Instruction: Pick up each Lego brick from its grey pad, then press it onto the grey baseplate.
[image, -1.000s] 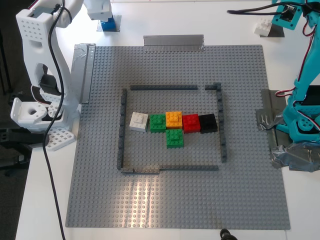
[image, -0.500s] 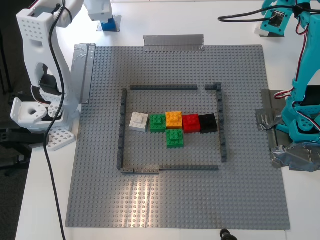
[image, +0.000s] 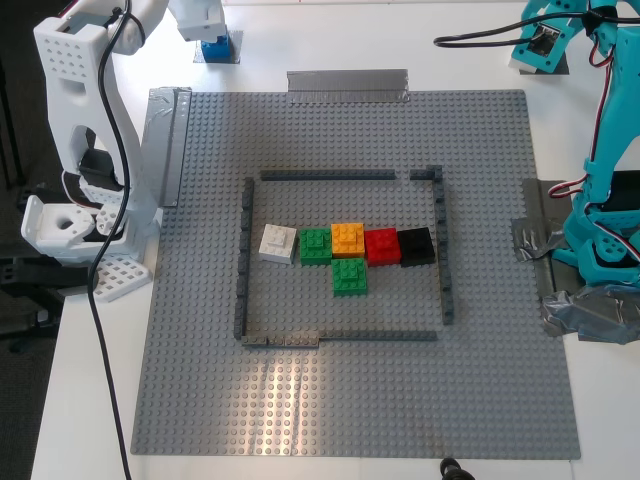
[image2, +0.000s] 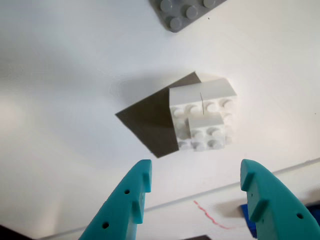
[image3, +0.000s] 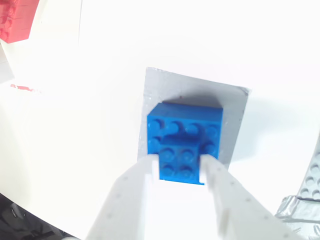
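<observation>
A small white Lego brick (image2: 207, 131) sits on top of other white bricks (image2: 200, 97) on a dark grey pad (image2: 147, 120). My first gripper (image2: 196, 172), teal, hangs open over it without touching. In the exterior view this gripper (image: 545, 45) is at the far right and hides the white brick. A blue Lego brick (image3: 180, 157) lies on a blue stack on a silvery grey pad (image3: 235, 107). My second gripper (image3: 180, 165), white, is shut on it, one finger against each side. In the exterior view it (image: 205, 25) is at the far left, above the blue brick (image: 216, 46). The grey baseplate (image: 350, 400) fills the middle.
Inside the baseplate's dark wall outline (image: 243, 260) stand a whitish brick (image: 277, 243), two green bricks (image: 315, 245) (image: 349, 276), an orange (image: 347, 238), a red (image: 381, 245) and a black one (image: 416, 246). Duct tape (image: 347, 86) holds the plate's edges. Arm bases stand at both sides of the exterior view.
The teal arm has swung its gripper towards the exterior view's left and over the white brick, which it now hides there. The white arm has not moved.
</observation>
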